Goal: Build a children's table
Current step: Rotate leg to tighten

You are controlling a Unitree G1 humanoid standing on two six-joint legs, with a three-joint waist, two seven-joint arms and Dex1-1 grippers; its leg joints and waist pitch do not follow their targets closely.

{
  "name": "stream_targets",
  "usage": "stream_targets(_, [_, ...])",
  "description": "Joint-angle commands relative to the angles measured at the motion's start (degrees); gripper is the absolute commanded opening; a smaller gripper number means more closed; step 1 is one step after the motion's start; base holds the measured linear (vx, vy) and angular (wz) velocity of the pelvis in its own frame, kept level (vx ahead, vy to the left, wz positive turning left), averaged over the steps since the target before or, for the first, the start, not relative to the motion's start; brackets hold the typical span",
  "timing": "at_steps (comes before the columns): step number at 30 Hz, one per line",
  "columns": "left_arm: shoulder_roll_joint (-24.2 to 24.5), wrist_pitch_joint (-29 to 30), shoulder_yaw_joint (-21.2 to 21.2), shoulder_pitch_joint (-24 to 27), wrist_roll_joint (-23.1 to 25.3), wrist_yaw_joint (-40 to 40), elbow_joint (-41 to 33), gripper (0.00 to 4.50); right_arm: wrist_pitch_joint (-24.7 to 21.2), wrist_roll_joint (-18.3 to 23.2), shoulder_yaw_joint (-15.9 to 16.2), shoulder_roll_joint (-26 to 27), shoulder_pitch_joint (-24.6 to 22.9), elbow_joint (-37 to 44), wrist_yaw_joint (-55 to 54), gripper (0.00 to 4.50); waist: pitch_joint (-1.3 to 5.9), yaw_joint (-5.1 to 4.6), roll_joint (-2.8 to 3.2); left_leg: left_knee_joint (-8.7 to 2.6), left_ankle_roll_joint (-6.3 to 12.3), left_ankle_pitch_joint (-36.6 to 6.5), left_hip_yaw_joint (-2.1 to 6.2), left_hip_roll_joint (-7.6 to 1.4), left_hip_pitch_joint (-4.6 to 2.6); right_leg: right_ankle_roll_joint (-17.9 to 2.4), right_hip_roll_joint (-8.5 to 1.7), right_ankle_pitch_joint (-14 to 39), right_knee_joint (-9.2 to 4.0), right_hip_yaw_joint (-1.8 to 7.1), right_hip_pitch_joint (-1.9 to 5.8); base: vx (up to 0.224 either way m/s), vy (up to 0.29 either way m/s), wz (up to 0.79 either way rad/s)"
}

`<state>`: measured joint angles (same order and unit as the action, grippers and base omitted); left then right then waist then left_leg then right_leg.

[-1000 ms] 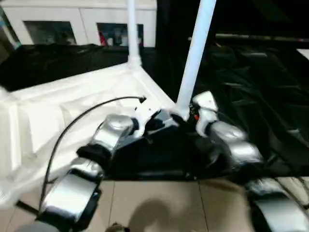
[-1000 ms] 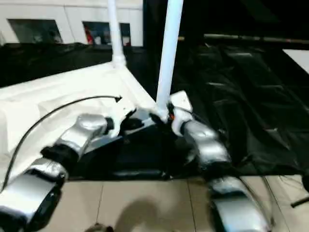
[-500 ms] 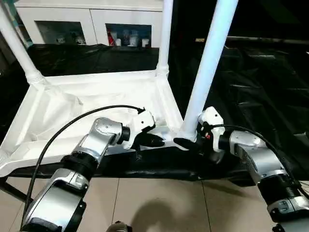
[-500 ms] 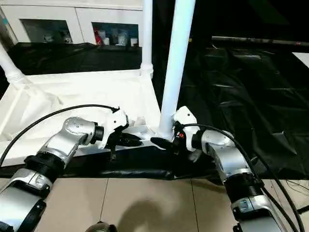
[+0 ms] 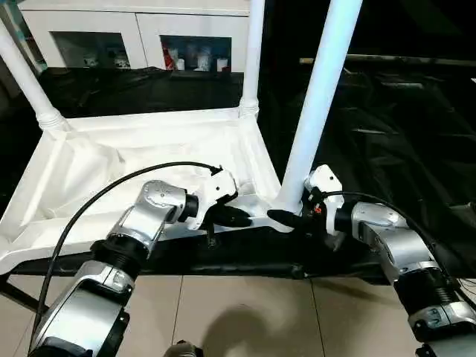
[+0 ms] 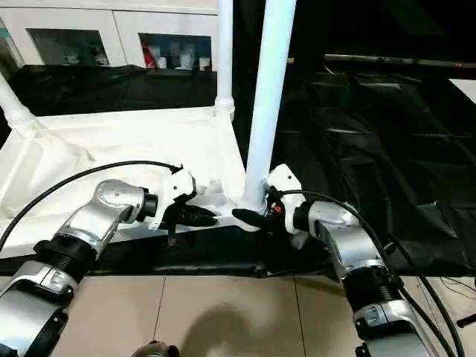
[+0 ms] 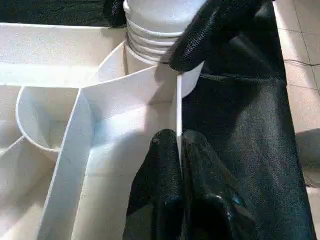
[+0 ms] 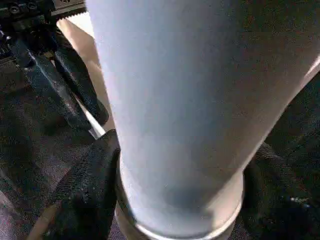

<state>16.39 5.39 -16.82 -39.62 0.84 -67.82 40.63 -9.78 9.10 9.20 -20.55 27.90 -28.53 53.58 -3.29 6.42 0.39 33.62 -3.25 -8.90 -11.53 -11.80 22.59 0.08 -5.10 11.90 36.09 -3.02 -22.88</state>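
Note:
The white tabletop [image 5: 134, 160] lies upside down on a black-covered surface, ribs facing up. Three white legs stand in its corner sockets: far left [image 5: 26, 74], far right [image 5: 254, 52] and near right [image 5: 316, 97]. My left gripper [image 5: 236, 217] is shut on the thin near rim wall, next to the near right socket; the pinch shows in the left wrist view [image 7: 180, 145]. My right gripper [image 5: 286, 216] reaches around the base of the near right leg, with a black finger [image 8: 85, 195] pressed against each side of the tube.
A white glass-door cabinet [image 5: 111, 37] stands behind the work. Crumpled black sheeting [image 5: 387, 126] covers the surface to the right. Beige floor tiles [image 5: 245, 312] lie below the near edge. A black cable [image 5: 111, 193] arcs over my left forearm.
The tabletop has turned, so more of it and the far left leg show. My right fingers have drawn in on the leg's base. The left grip is unchanged.

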Motion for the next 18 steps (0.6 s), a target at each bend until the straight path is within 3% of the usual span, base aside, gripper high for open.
stream_targets(1, [-0.74, -0.05, -0.40, 0.32, -0.95, -1.17, -1.82, 0.00, -0.20, -0.04, -0.23, 0.30, 0.66, -0.65, 0.21, 2.81, 4.30, -0.08, -0.35, -3.35, 2.46, -10.62, 0.80, -1.47, -1.42, -14.28, -2.97, 2.16, -4.05, 2.03, 2.71, 0.000, 0.000, 0.00])
stream_targets(9, [-1.52, 1.33, 0.09, 0.38, -0.56, 1.12, -1.07, 0.00, 0.00, -0.64, -1.43, 2.29, 0.46, -3.53, -4.36, 2.72, 4.30, -0.21, -0.27, -3.42, 2.16, -11.00, 0.82, -1.53, -1.53, -14.46, -3.05, 2.81, -4.07, 2.06, 2.54, 0.000, 0.000, 0.00])
stream_targets(10, [-3.04, 1.18, 1.22, -0.79, 0.35, 6.55, 1.43, 0.00, 1.74, -2.72, -2.55, 4.39, 1.43, -7.48, -12.17, 2.72, 4.24, -0.42, -0.38, -3.49, 1.55, -11.43, 0.85, -1.50, -1.49, -14.34, -3.15, 3.93, -4.17, 2.04, 2.48, 0.000, 0.000, 0.00])
stream_targets(11, [-3.26, 1.26, 1.37, -0.99, 0.45, 7.25, 1.84, 0.00, 1.70, -2.79, -2.82, 4.77, 1.59, -7.96, -13.26, 2.72, 4.06, -0.63, -0.27, -3.60, 1.10, -12.38, 0.81, -1.41, -1.62, -14.27, -3.05, 5.40, -4.44, 2.04, 2.24, 0.000, 0.000, 0.00])
stream_targets(15, [-7.89, 3.85, 4.45, -5.86, 2.22, 24.09, 10.79, 0.00, 1.07, -2.85, -7.95, 11.12, 5.63, -16.67, -32.87, 2.72, 3.97, -1.56, -0.12, -3.93, -1.84, -16.03, 1.07, -1.21, -1.97, -12.61, -3.15, 12.41, -4.99, 2.10, 2.19, 0.000, 0.000, 0.00])
stream_targets(18, [-10.46, 5.24, 6.10, -8.26, 1.99, 31.35, 14.31, 0.00, 1.30, -2.64, -10.04, 13.64, 8.27, -20.84, -41.98, 2.72, 4.03, -1.55, -0.14, -3.99, -1.90, -16.18, 1.10, -1.18, -2.05, -12.00, -3.19, 12.22, -5.32, 2.15, 2.11, 0.000, 0.000, 0.00])
